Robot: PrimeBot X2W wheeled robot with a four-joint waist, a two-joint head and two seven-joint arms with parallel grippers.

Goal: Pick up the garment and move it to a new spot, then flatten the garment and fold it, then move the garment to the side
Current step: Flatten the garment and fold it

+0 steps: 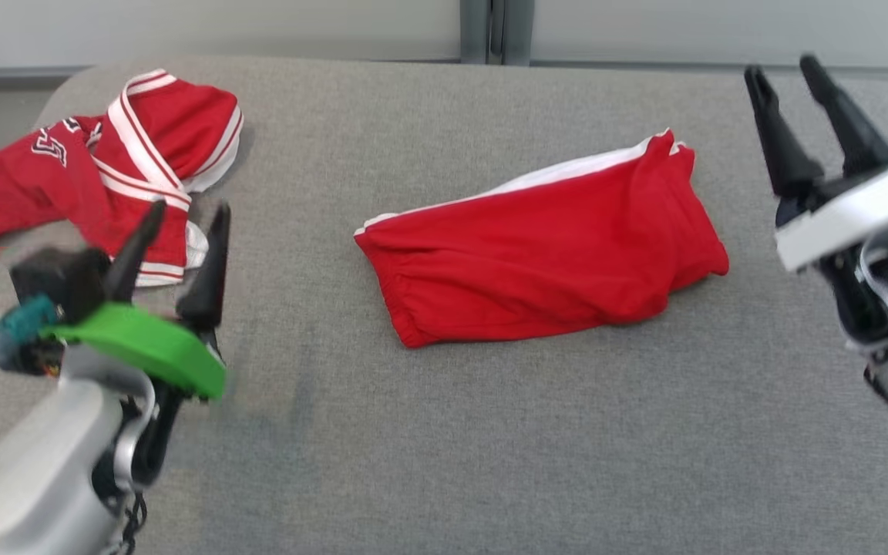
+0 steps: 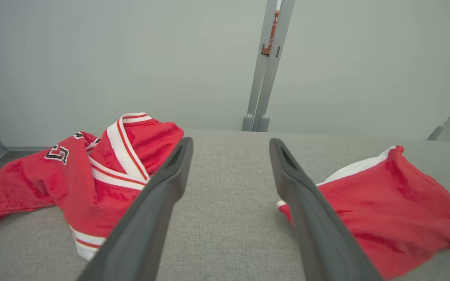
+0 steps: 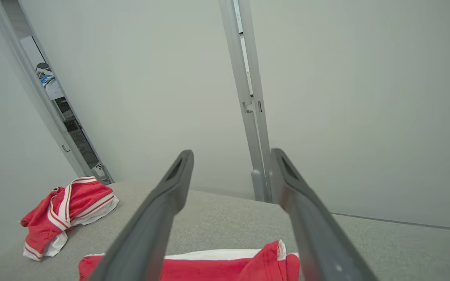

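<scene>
Here, in the head view, a grey padded table [image 1: 444, 432] fills the frame. The garment [image 1: 97, 177], a crumpled red jersey with white red-striped trim and part of a black number showing, lies at the upper left, right by the table's left edge. Its long axis slants from the left edge up toward the right. The left gripper [image 1: 190, 210] sits at the lower left with its two dark fingers spread apart and empty. The fingers point up the frame at the jersey's lower hem, close to it; whether they touch cannot be told. In the left wrist view the jersey [image 2: 104, 175] lies left of the open fingers. The right gripper [image 1: 782, 69], at the upper right, is also spread and empty, well apart from the jersey. Red folded shorts [image 1: 544, 247] lie between them, so the left arm is clearly nearer.
</scene>
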